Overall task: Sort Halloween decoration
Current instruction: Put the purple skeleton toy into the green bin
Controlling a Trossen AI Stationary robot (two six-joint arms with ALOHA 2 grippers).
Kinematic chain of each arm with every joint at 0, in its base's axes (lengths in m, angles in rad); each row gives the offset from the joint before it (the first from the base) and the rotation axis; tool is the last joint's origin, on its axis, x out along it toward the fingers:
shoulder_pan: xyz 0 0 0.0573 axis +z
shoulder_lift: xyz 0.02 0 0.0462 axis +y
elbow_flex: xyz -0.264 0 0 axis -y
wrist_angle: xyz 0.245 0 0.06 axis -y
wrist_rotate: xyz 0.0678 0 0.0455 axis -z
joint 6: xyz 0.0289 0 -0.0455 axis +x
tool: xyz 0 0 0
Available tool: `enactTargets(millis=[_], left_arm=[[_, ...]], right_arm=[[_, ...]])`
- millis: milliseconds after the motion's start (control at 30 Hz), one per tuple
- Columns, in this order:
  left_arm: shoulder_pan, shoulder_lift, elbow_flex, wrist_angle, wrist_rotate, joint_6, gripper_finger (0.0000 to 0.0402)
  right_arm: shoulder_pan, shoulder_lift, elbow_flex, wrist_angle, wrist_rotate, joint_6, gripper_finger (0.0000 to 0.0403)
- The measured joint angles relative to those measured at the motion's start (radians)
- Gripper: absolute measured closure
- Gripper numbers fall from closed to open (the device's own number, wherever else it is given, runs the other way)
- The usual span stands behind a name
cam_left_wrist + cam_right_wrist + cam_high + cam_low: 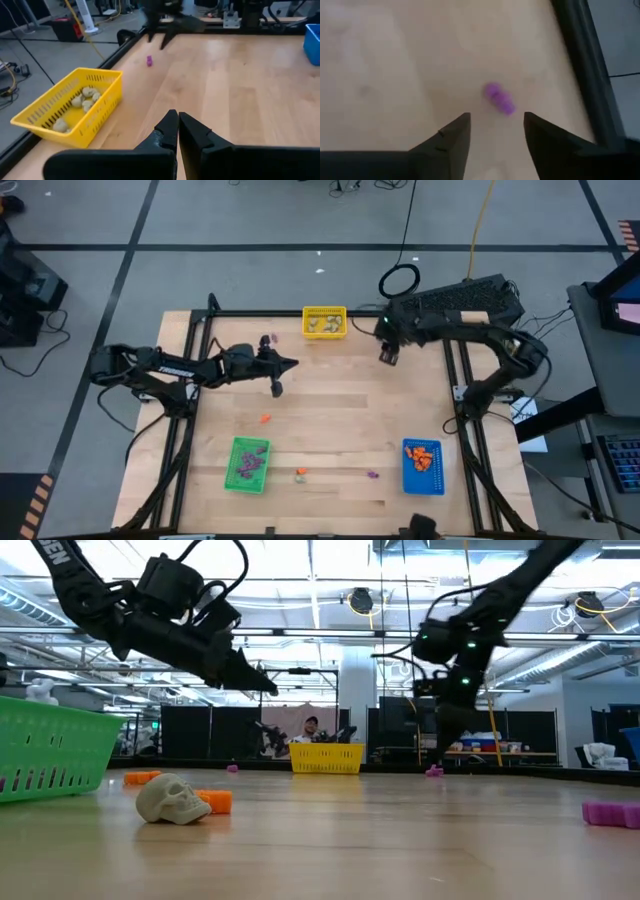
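Note:
A small purple trinket [499, 98] lies on the wood near the table's far right edge. My right gripper [495, 130] hangs open just above it, one finger on each side, touching nothing; it also shows in the high view [388, 355]. My left gripper [177, 120] is shut and empty, held above the far-left part of the table [290, 363] and pointing toward the right. Loose trinkets lie on the wood: a pale skull [172, 798], two orange pieces [265, 418], a purple one [373, 475] and another purple one [265, 340].
A yellow bin [324, 322] with pale skulls stands at the far edge. A green bin [248, 464] with purple pieces stands near left, and a blue bin [422, 466] with orange pieces near right. A black frame rail [580, 55] runs close beside the purple trinket.

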Motion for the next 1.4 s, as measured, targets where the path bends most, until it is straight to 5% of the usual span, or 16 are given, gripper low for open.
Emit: enactTargets(millis=[267, 467, 667, 900, 1167, 1400], left_arm=[[-0.007, 0.0, 0.001, -0.016, 0.001, 0.008, 0.0388], [-0.008, 0.0, 0.001, -0.041, 0.003, 0.009, 0.0388], [-0.011, 0.0, 0.001, -0.041, 0.003, 0.015, 0.0388], [-0.009, 0.0, 0.001, -0.033, -0.05, 0.044, 0.0388], [0.048, 0.0, 0.001, -0.032, -0.06, 0.044, 0.0388], [0.075, 0.002, -0.008, 0.0, -0.048, 0.037, 0.0388]], right_arm=[[-0.082, 0.295, 0.343, -0.314, -0.05, -0.124, 0.022], [-0.082, 0.418, 0.426, -0.366, -0.05, -0.162, 0.0222], [-0.08, 0.426, 0.427, -0.372, -0.032, -0.172, 0.0251], [-0.072, 0.414, 0.425, -0.384, -0.05, -0.18, 0.0384], [0.014, 0.317, 0.423, -0.411, -0.161, -0.131, 0.0388], [0.27, 0.214, 0.424, -0.313, -0.26, 0.02, 0.0391]])
